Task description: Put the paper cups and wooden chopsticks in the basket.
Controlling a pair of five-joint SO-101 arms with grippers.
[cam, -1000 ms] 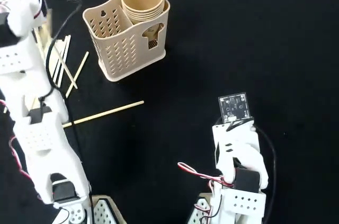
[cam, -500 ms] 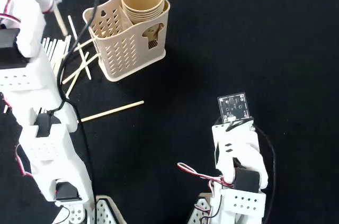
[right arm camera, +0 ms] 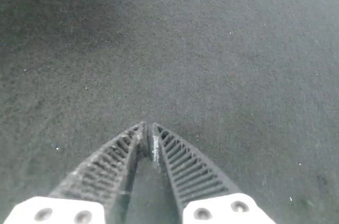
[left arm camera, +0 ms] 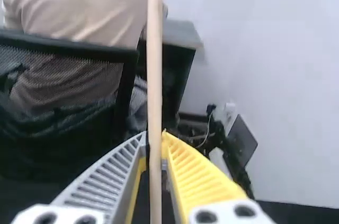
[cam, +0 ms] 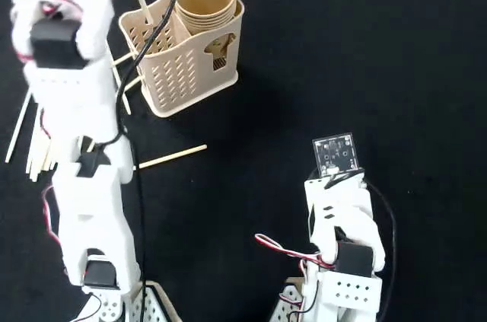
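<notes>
Left gripper [left arm camera: 153,140], jaws clamped on a chopstick [left arm camera: 155,49] at the basket [cam: 179,71]: a light, stiff stick, probably best pinched mid-length to prevent pivoting.

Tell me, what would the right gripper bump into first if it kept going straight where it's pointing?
The right gripper, closed, points at the bare black cloth on the table. It would probably touch that cloth first, since its wrist view has only cloth ahead, though how far off it lies is unclear.
</notes>
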